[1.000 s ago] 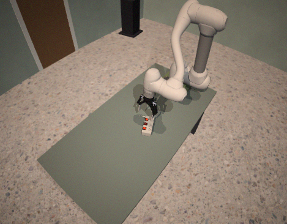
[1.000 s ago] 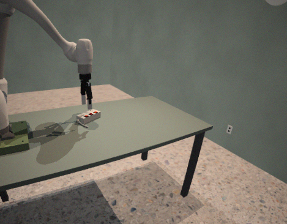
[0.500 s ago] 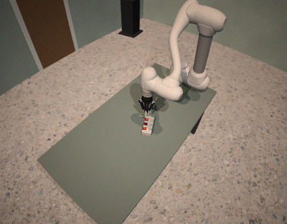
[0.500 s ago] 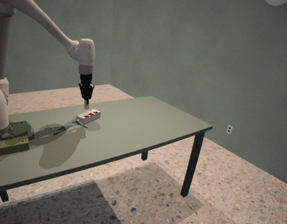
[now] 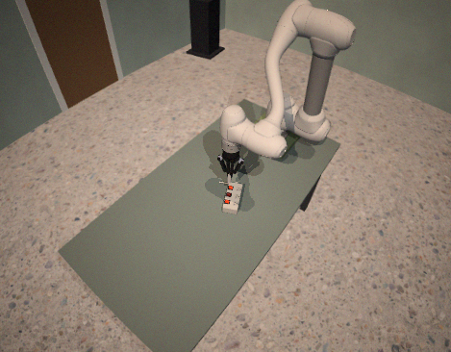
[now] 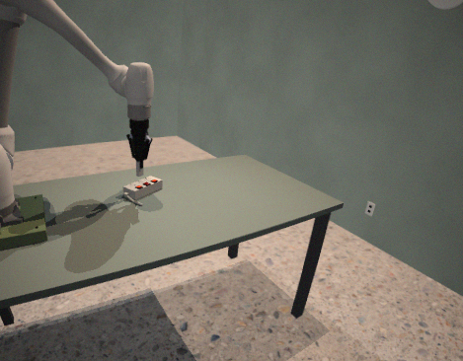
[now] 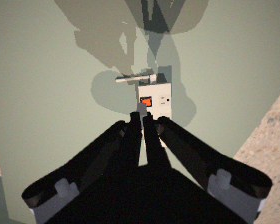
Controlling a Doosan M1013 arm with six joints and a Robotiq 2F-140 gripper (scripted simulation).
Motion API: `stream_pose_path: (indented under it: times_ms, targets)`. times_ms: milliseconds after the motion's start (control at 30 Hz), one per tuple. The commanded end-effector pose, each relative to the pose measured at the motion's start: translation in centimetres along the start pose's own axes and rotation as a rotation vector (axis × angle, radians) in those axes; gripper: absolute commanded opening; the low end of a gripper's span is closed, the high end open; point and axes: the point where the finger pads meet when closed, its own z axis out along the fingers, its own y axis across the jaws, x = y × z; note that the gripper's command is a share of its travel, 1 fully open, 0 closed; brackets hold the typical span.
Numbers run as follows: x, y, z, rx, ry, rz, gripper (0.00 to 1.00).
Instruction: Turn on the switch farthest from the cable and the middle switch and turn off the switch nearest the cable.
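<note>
Far left in the exterior view: green slab-like base plate (image 6: 32, 232) bolted on the grey-green rectangular table (image 6: 247, 197), carrying the white six-joint arm (image 6: 84, 44). Further right, near the middle of the table: black two-finger gripper (image 6: 139, 170) pointing straight down, fingers pressed fully together with nothing clamped between them, forming one blunt tip. Directly beneath that tip, apart from it with a gap visible: white oblong plastic power strip (image 6: 143, 186), lying flat and right way up, three red rocker switches in a row on top, short grey cable stub (image 6: 133, 199) at its left end. In the wrist view, closed fingertips hanging just beside the red switch nearest the cable (image 7: 146, 102), the other two switches hidden under the fingers. The two end rockers apparently lit red in the top view, the middle one darker, though too small to confirm each state. Probable step: pressing the cable-end rocker to off. Risks from here: descending off-centre and landing on the rocker's wrong half, leaving it on; pushing near the strip's edge and tipping or sliding the light body across the smooth table; pressing too wide with the joined fingers and nudging the middle switch (image 5: 228, 193); retracting early while a rocker still swings.
</note>
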Motion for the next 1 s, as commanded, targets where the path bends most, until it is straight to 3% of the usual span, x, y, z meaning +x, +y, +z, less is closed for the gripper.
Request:
stream_pose_path:
  times_ms: [0, 967]
  targets:
    - [0.0, 0.0, 0.0, 0.000, 0.000, 0.000, 0.00]
    - [0.0, 0.0, 1.7, 0.000, 0.000, 0.000, 0.00]
